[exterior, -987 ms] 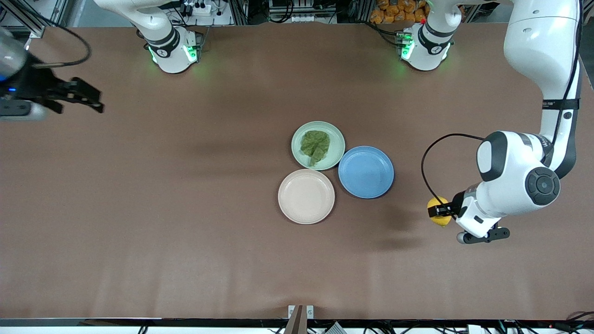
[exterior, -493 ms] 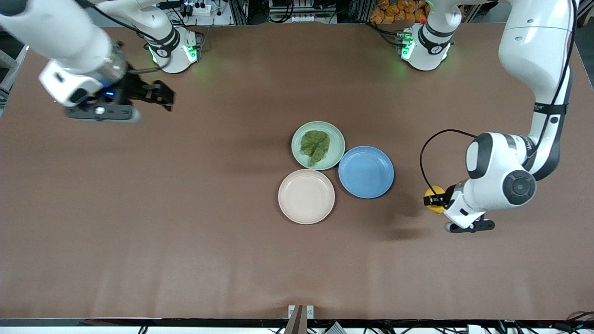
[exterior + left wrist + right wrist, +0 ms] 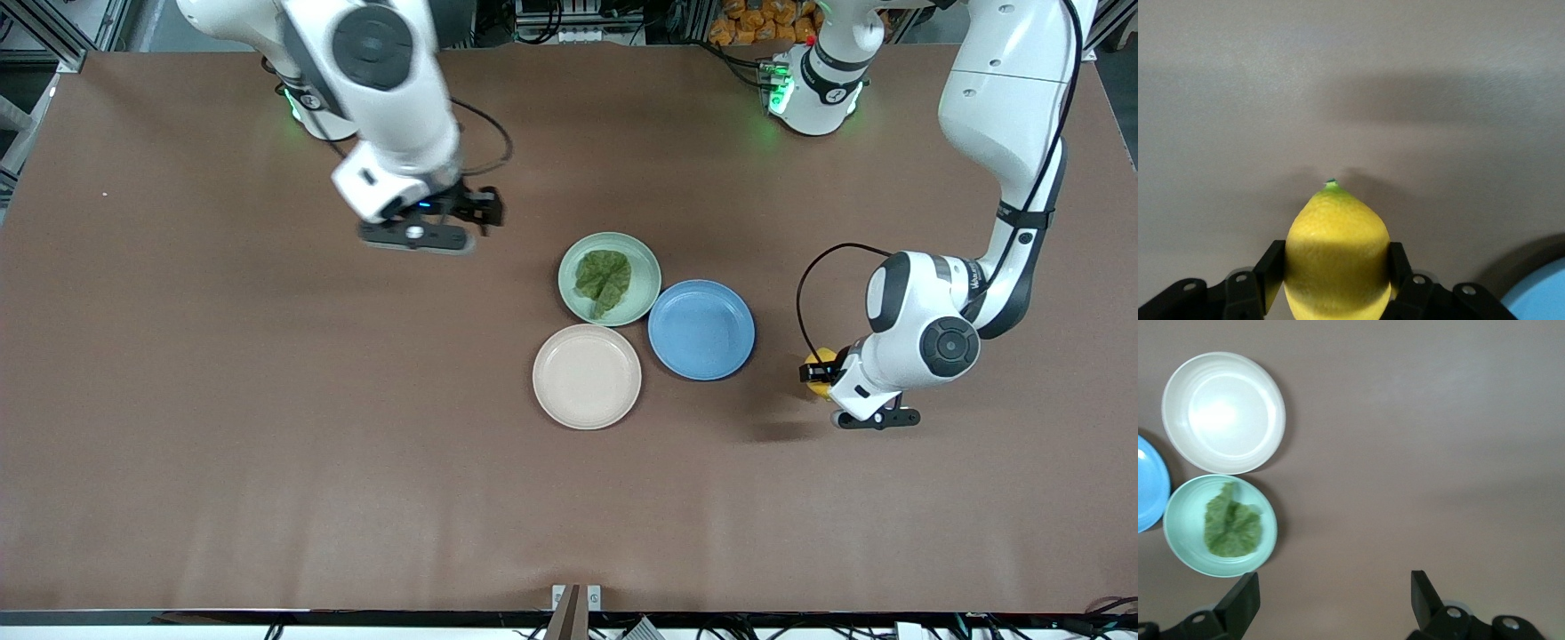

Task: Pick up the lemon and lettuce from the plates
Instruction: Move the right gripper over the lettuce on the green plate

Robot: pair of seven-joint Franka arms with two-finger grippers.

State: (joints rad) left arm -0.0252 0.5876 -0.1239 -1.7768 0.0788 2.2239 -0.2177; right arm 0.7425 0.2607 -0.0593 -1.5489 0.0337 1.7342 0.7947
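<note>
Left gripper (image 3: pixel 816 375) is clamped around the lemon (image 3: pixel 820 364), holding it in the air over bare brown table (image 3: pixel 267 400) toward the left arm's end, just clear of the blue plate (image 3: pixel 701 330). From the left wrist camera, the black fingers (image 3: pixel 1269 273) press both sides of the yellow fruit, whose small green tip points away from the camera.

Right gripper (image 3: pixel 480 206) hangs over bare table near the pale mint green plate (image 3: pixel 647 267), toward the right arm's end of it, with its fingers (image 3: pixel 1245 599) spread wide and nothing between them.

On that mint plate lies the lettuce (image 3: pixel 604 277), a crinkled dark green leaf, untouched. Touching it, nearer the front camera, sits the cream plate (image 3: pixel 587 377), which is bare.

By this showing the job looks about half done: the lemon is off its plate and in hand, while the lettuce waits to be picked up, probably by the right arm.
</note>
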